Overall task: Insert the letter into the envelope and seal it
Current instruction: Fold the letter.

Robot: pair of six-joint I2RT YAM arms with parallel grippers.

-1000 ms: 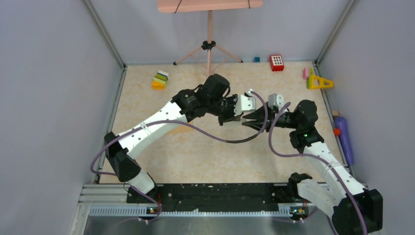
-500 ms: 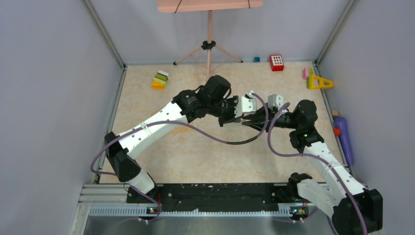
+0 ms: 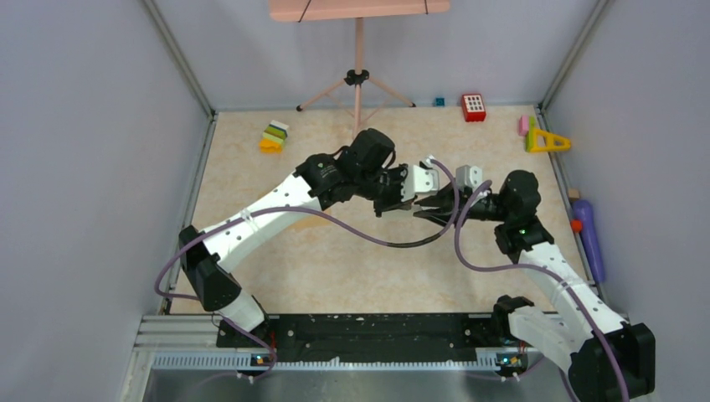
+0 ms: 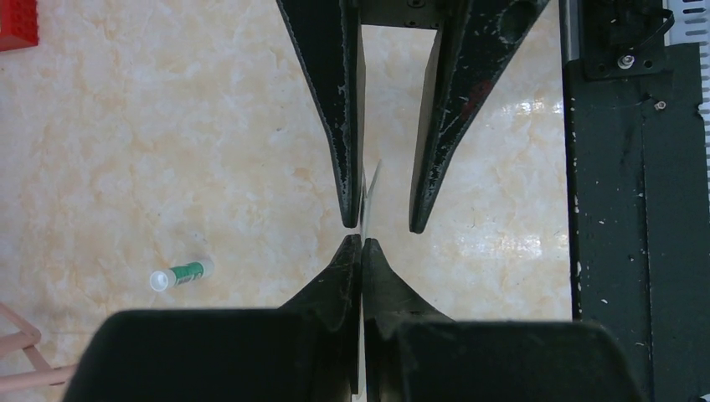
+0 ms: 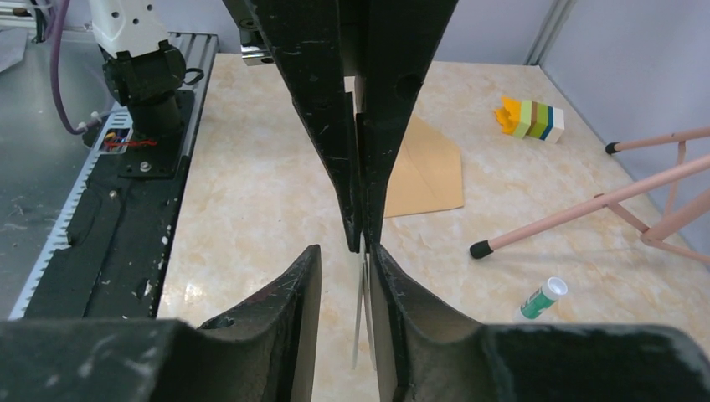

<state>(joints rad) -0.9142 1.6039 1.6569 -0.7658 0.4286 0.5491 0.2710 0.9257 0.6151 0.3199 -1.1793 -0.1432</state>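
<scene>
envelope [image 5: 427, 172]: partly hidden behind left jaws | letter [image 4: 371, 191]: edge-on sliver only | red block [image 4: 17, 23]: cut by frame edge

Marbled beige table [image 3: 335, 268] bears the envelope [image 5: 429, 172], glue stick [image 4: 181, 274], coloured blocks [image 3: 274, 136]; red brick [image 3: 474, 107].

Bright, even light, soft shadows; glare flares on the tabletop [image 4: 519, 243] around three o'clock, six o'clock foreground blurred.

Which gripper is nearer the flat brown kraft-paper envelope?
Left. The envelope lies below and beyond the left gripper; the right gripper meets it tip to tip, farther off.
</scene>
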